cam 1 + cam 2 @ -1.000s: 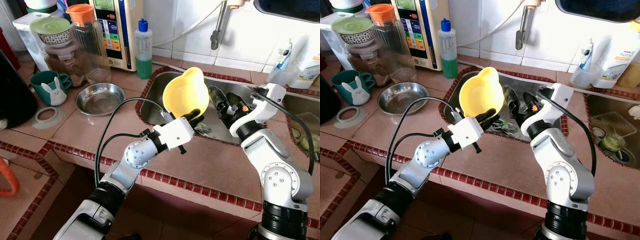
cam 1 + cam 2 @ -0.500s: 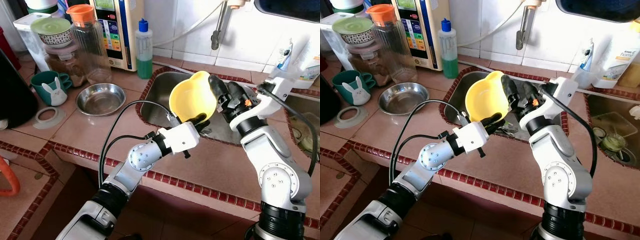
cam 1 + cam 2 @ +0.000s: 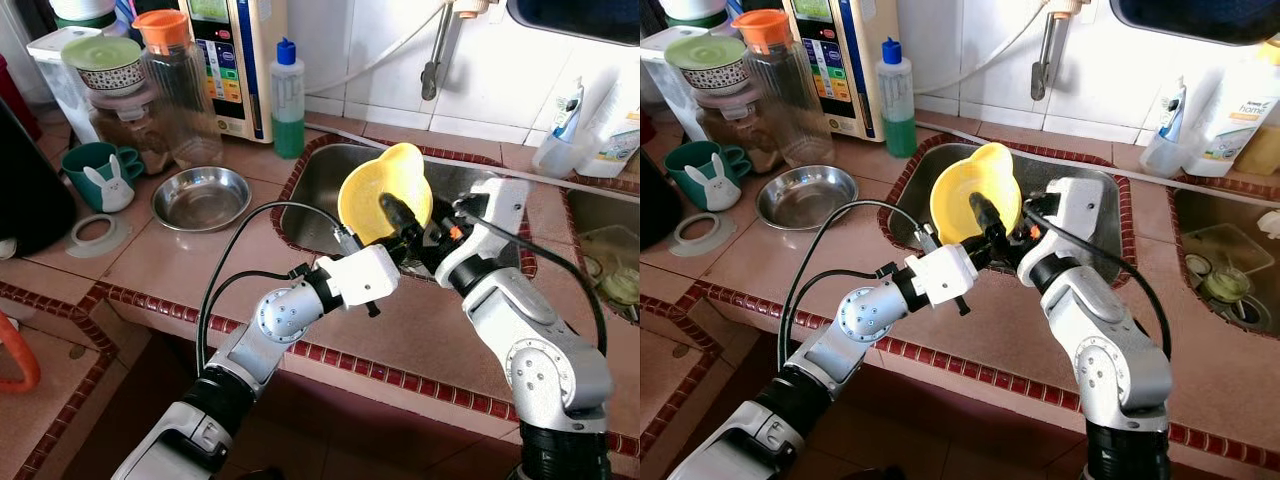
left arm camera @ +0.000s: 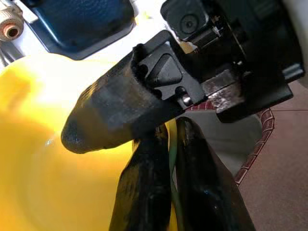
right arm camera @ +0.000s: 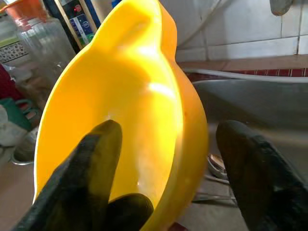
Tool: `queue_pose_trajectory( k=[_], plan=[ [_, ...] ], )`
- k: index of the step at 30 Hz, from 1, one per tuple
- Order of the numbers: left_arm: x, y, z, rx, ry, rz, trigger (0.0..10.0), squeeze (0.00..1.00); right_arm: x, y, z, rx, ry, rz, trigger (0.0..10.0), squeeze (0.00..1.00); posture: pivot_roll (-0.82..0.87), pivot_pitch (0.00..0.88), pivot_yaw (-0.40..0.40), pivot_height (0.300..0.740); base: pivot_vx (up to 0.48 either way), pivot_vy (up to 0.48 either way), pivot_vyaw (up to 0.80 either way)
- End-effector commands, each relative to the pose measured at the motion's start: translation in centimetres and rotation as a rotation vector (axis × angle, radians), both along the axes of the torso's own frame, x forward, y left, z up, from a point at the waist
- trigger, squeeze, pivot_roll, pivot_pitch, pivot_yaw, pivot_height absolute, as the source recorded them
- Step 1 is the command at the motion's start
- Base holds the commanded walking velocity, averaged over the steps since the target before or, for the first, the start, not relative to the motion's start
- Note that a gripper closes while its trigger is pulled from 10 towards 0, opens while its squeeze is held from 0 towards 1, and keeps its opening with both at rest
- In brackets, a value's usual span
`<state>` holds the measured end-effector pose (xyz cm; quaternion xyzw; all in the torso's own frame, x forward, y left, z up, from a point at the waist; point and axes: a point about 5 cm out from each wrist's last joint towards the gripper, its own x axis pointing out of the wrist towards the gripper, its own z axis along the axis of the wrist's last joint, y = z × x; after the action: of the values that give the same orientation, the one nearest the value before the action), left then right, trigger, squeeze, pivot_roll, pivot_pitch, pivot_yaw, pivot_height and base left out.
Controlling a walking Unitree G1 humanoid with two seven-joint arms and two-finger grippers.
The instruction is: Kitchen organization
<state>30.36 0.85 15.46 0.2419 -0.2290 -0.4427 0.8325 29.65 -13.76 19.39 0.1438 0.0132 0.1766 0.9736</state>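
The step in hand appears to be a handover of the yellow bowl (image 3: 385, 192) from one gripper to the other, carried out in the air over the front edge of the sink (image 3: 320, 190).

Nearest the front edge of the table (image 3: 180, 255), the left gripper (image 3: 392, 243) is pinched narrow on the bowl's lower rim — in the left wrist view its two fingers (image 4: 144, 192) lie almost together with the thin yellow wall between them. It holds the bowl tilted on edge, hollow facing the robot.

Just beyond, the right gripper (image 3: 992, 222) stands wide around the bowl's side wall: one finger (image 5: 91, 163) lies inside the hollow, the other (image 5: 250, 163) outside the wall and apart from it. It has not closed.

To do this step well:
- Close the right gripper squarely across the wall, not across the curved lip, where a smooth plastic rim is likely to slip.
- Keep the left gripper clamped until the right one has a firm hold — release only after that.
- Keep the two grippers' fingers from colliding; they are just beside each other at the rim.
- Hold the bowl over the sink, so that a drop would land there and not on the floor.

Farther back, toward the left rear corner of the table, stand a steel dish (image 3: 200, 197), a soap bottle (image 3: 287, 98) and a rabbit mug (image 3: 100, 175), well clear of the handover.
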Motion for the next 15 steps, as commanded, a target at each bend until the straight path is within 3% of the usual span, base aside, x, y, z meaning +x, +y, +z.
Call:
queue_pose_trajectory(
  k=[1,15],
  plan=[
    [-0.2,-0.4,1.1,-0.020,-0.051,-0.010,0.0,0.00,0.3,-0.5,0.3,-0.021,-0.005,-0.043,0.0,0.00,0.07,0.058,0.024,0.740,0.000,0.000,0.00],
    [-0.5,-0.4,0.6,-0.011,-0.045,-0.011,0.0,0.00,0.9,-1.6,0.8,-0.024,-0.013,-0.149,0.0,0.00,0.07,0.058,0.021,0.740,0.000,0.000,0.00]
  ],
)
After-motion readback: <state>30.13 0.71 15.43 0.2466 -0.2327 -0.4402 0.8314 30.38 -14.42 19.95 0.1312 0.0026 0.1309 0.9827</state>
